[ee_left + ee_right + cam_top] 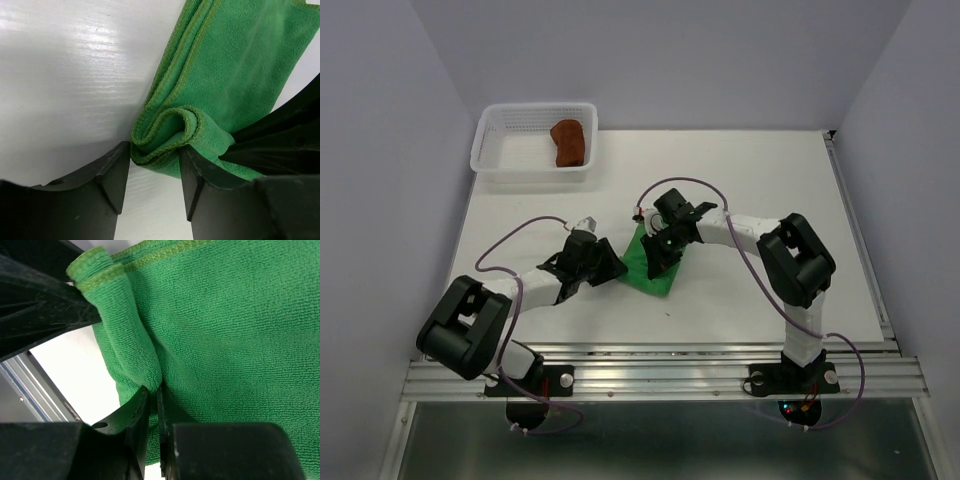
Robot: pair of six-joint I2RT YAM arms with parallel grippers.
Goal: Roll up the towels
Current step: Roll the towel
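The green towel (658,268) lies on the white table (770,190) between my two grippers, with one edge partly rolled. In the left wrist view the rolled end (165,132) fills the gap between my left gripper's (156,150) fingertips, which touch it on both sides. My left gripper (613,266) sits at the towel's left side. My right gripper (154,392) is shut on a pinched fold of the green towel (225,330), over the towel's middle (658,256). The rust-brown towel (569,143) lies bunched in the white mesh basket (500,140).
The basket stands at the table's back left corner. A metal rail (660,375) runs along the near edge, with both arm bases bolted to it. Pale grey walls close in the left, right and back sides.
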